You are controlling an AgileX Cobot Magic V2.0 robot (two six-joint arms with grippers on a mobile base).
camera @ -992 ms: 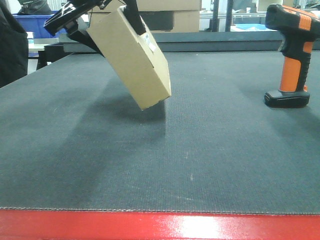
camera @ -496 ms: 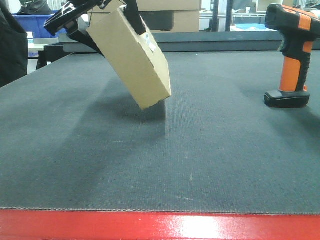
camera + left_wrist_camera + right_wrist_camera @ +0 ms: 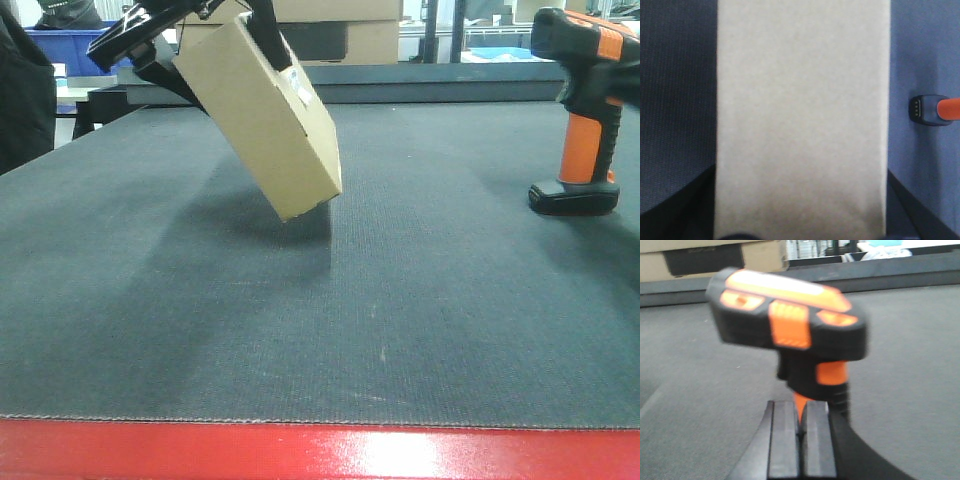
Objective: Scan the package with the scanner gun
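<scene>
The package (image 3: 262, 115), a small tan cardboard box with a white label (image 3: 296, 86) on its side, hangs tilted above the dark mat. My left gripper (image 3: 215, 45) is shut on its upper end. In the left wrist view the package (image 3: 802, 115) fills the middle, with a dark finger (image 3: 687, 200) at each lower side. The scanner gun (image 3: 585, 110) stands upright on its black base at the far right, and its base shows in the left wrist view (image 3: 932, 110). My right gripper (image 3: 801, 425) is shut and empty, its tips just in front of the scanner gun's (image 3: 790, 325) orange handle.
A larger cardboard box with a dark panel (image 3: 340, 35) stands behind the table's back rail, also seen in the right wrist view (image 3: 700, 257). A blue bin (image 3: 70, 50) and a dark-clothed figure (image 3: 20, 90) are at the left. The table's red front edge (image 3: 320, 455) runs along the bottom.
The package and my left gripper hold the same tilted pose. The scanner gun stands where it was; a faint dark blur now shows at its right edge.
</scene>
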